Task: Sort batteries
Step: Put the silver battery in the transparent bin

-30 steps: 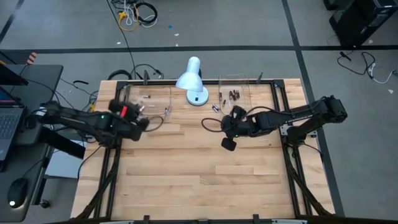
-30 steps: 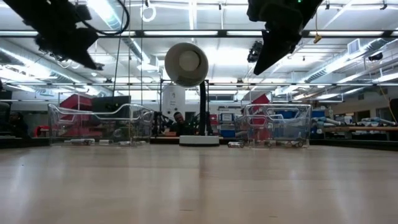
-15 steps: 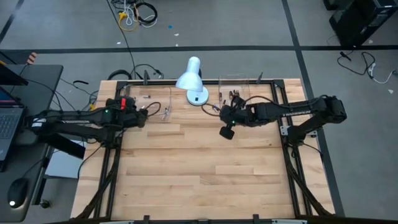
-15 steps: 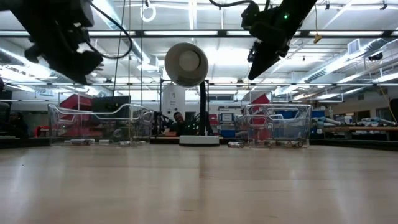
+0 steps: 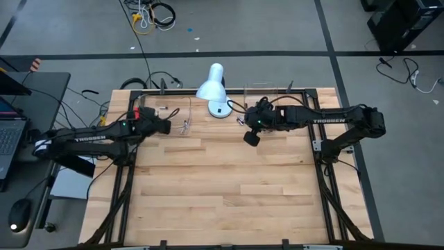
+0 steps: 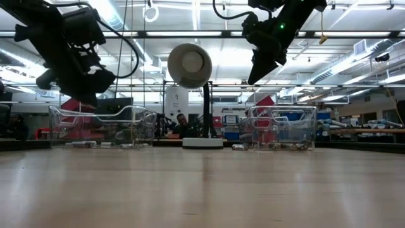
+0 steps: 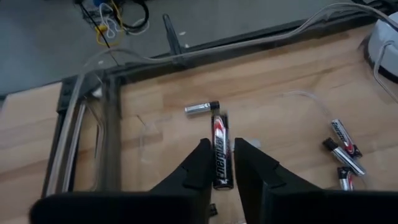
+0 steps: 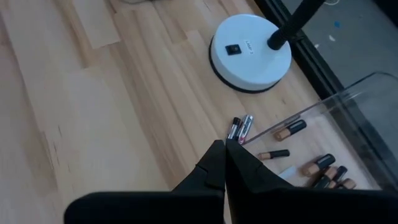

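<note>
- Over the left clear plastic tray (image 5: 166, 110): left gripper (image 7: 219, 163) jaws hold a silver-and-black cylindrical battery (image 7: 221, 151) between them; drop step, needs full release.
- Right gripper (image 8: 224, 163), jaws pressed together, hovers above two loose batteries (image 8: 240, 129) on the worktop (image 5: 222, 194) beside the right tray (image 8: 348, 124); next pick needs opening first.

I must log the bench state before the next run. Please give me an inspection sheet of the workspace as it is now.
Surface: wooden table, bare in front.
Job's things: batteries in the right clear tray; two beside the lamp base; silvery ones in the left tray.
Clutter: white desk lamp.
Grippers: left gripper over the left tray, a battery between its fingers; right gripper shut, empty, above the two loose batteries.
Cables: loose on the floor.
Surroundings: laptop on a side desk.
</note>
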